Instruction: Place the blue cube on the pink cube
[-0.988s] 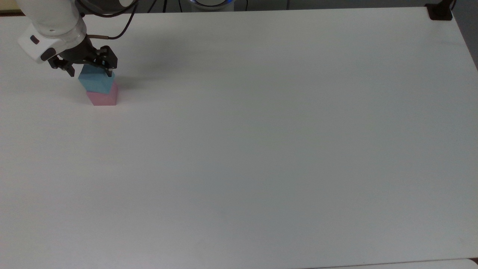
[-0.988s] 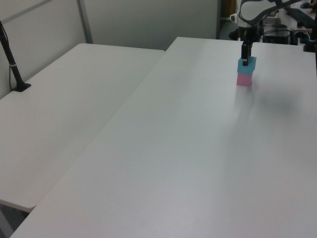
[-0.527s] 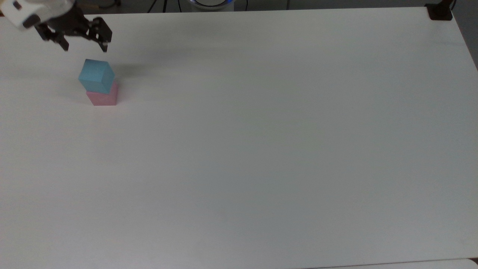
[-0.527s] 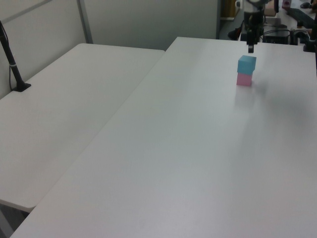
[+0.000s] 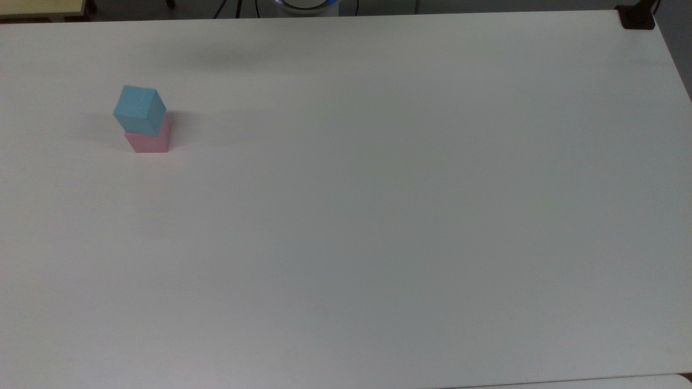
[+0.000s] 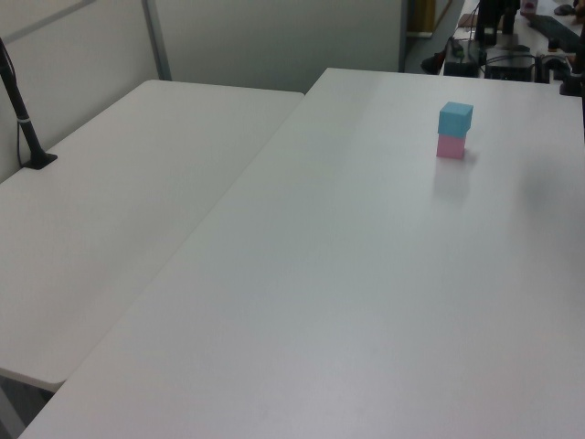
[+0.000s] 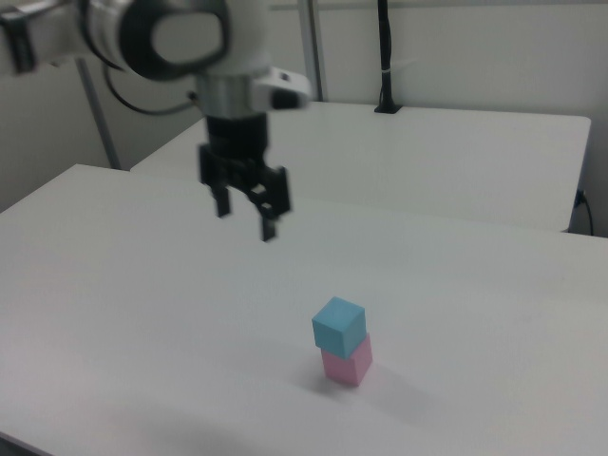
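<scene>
Now the claw (image 7: 245, 217) has lifted clear, fingers spread and empty; blue cube (image 5: 139, 110) rests slightly twisted on pink cube (image 5: 150, 141). Stack judged complete.

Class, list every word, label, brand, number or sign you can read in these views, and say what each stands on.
None can be read: the blue cube, the pink cube and the white table are plain, and the tool shows no legible marking.

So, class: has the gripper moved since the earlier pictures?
Yes. A second ago it sat around the blue cube; now the gripper hangs open, well above the stack and off toward the right view's left. The stack is unmoved.
</scene>
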### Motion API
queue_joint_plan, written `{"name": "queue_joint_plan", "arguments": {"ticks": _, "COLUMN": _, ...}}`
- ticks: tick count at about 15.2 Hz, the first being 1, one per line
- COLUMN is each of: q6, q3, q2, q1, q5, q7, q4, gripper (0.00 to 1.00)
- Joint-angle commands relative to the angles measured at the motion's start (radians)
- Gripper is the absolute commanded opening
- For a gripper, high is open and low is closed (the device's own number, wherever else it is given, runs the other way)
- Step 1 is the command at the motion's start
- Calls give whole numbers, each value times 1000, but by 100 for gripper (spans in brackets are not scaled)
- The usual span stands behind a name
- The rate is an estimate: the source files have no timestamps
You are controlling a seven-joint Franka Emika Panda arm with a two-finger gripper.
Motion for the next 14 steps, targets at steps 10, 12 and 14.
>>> {"name": "queue_joint_plan", "arguments": {"ticks": 10, "q6": 112, "q3": 92, "q2": -7, "q1": 77, "q5": -3, "q7": 37, "q4": 43, "gripper": 100}}
{"name": "queue_joint_plan", "arguments": {"ticks": 12, "q6": 101, "q3": 92, "q2": -8, "q1": 75, "q5": -6, "q7": 27, "q4": 43, "gripper": 100}}
{"name": "queue_joint_plan", "arguments": {"ticks": 14, "q6": 98, "q3": 92, "q2": -8, "q1": 77, "q5": -6, "q7": 27, "q4": 43, "gripper": 100}}
